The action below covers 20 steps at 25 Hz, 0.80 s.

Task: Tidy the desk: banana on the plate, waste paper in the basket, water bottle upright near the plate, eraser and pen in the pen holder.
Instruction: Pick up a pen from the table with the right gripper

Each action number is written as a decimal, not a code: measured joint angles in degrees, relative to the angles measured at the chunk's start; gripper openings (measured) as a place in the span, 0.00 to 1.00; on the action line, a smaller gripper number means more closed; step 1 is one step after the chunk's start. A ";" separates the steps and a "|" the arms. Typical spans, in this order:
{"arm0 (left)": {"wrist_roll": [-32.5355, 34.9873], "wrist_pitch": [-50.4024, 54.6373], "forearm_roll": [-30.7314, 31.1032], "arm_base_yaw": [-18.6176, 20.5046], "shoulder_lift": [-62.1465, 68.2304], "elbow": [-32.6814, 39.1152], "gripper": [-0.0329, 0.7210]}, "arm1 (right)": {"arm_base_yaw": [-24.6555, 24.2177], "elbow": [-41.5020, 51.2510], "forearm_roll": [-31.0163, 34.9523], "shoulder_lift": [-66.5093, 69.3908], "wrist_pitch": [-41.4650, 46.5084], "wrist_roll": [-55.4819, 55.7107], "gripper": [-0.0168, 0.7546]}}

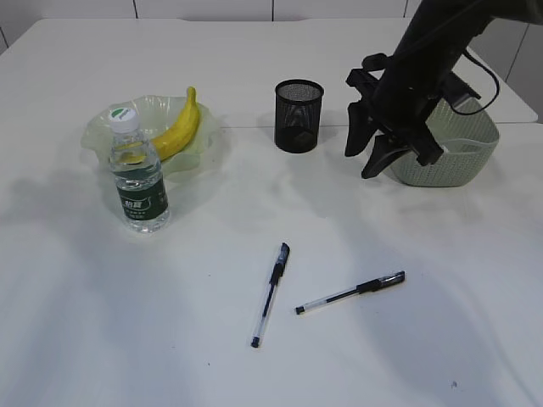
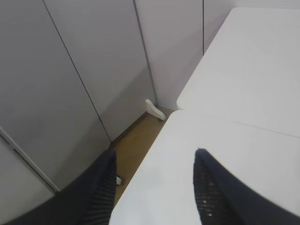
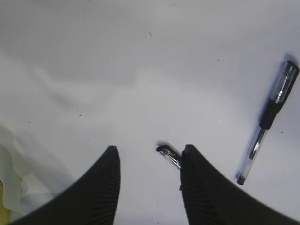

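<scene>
Left wrist cam only: left gripper [image 2: 154, 187] fingers apart, empty, at worktop [image 2: 243, 154] edge over floor; not in ext view. Ext: right gripper [image 1: 366, 153] fingers apart, empty, between pen holder [image 1: 299, 115] and basket [image 1: 454, 148], partly blocking basket. Banana [image 1: 180, 127] in plate [image 1: 102, 131], tip pointing away; bottle [image 1: 138, 174] upright just in front; two pens [image 1: 270, 294] [image 1: 349, 292] lie well in front of holder, diagonal.

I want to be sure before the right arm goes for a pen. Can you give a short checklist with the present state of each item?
1. Right gripper open and empty: ok.
2. Two pens lying free on the desk: ok.
3. Pen holder upright: ok.
4. Banana in the plate: ok.
5. Water bottle upright near the plate: ok.
6. Eraser in the holder: cannot tell.
</scene>
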 joint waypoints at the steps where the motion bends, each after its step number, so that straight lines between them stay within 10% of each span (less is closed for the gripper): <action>1: 0.00 0.00 0.00 0.00 0.00 0.00 0.53 | 0.00 0.00 0.00 0.00 0.00 0.12 0.44; 20: 0.00 -0.03 0.00 0.00 0.00 0.00 0.53 | 0.00 0.00 0.00 0.00 0.00 0.61 0.44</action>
